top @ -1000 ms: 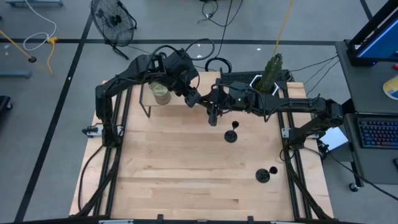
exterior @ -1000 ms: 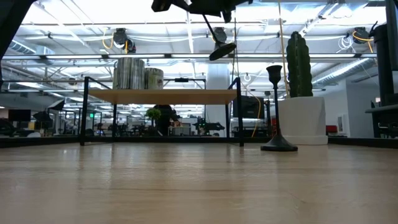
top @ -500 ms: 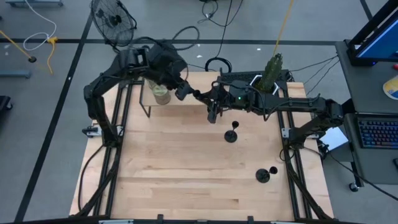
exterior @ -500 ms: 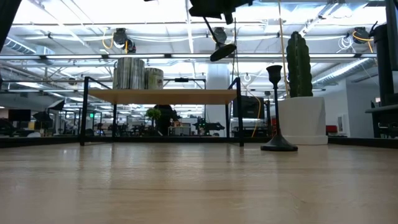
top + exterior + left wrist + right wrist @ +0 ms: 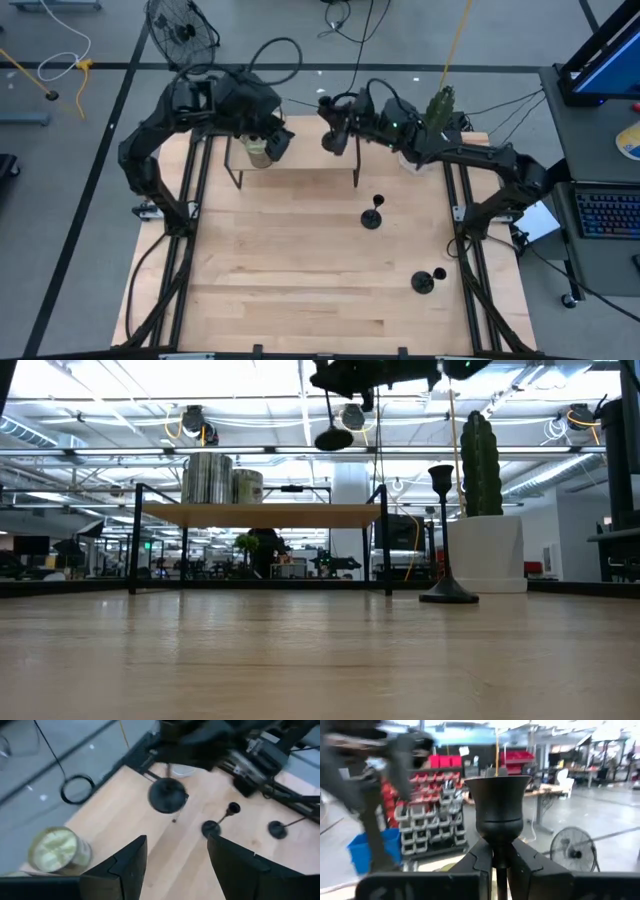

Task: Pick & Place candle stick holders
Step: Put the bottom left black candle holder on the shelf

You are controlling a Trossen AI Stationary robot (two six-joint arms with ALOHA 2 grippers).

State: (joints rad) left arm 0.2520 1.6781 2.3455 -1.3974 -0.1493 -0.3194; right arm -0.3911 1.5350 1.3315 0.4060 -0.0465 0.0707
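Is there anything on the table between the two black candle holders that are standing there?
No. In the high view, only bare wood lies between the near holder and the middle holder on the table.

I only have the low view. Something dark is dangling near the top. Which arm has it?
Observer: The right gripper. It is shut on a candle stick holder, gripping the stem just under the cup.
Operator: Where is the left one?
Observer: The left gripper is open and empty, over the shelf by a gold tin.
Operator: I see one table holder. Any more?
Observer: Yes, a second holder sits farther from the shelf, on the right arm's side.
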